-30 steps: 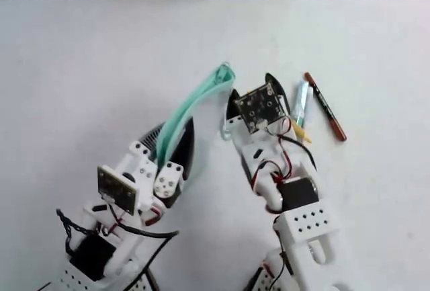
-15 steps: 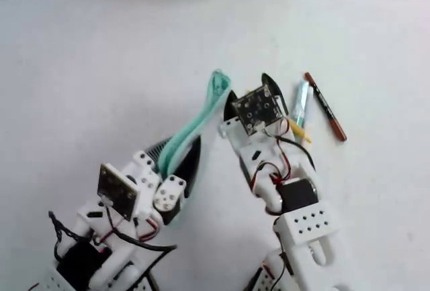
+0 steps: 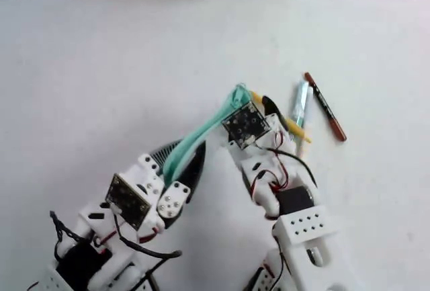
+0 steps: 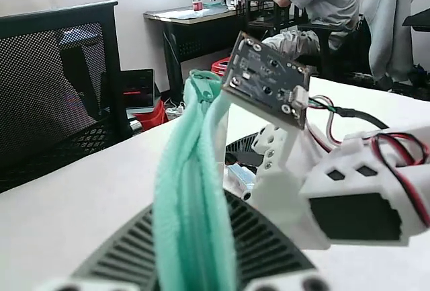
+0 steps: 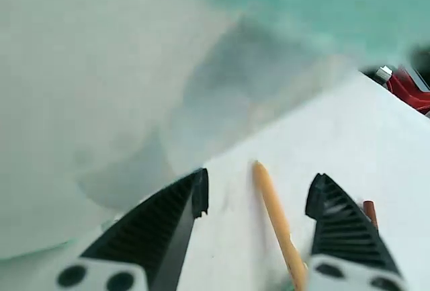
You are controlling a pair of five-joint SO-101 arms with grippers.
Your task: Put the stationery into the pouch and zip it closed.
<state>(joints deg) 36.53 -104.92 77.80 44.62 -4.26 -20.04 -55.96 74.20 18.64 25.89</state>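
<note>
- My left tool [image 3: 181, 158] is clamped on one end of the teal pouch [image 3: 205, 136]. It holds the pouch raised above the counter [image 3: 101, 69], so its length slants toward my right arm.
- My right tool [image 5: 259, 193] has its jaws apart at the pouch's far end. They straddle the yellow pencil [image 5: 274, 218] lying on the counter, and I judge the tool is placed to work on the pouch first.
- A silver pen [image 3: 300, 103] and a brown marker [image 3: 326, 106] lie side by side on the counter near the pencil, outside the pouch.
- I cannot tell whether the zip is open, and as far as I can judge nothing is packed yet.
</note>
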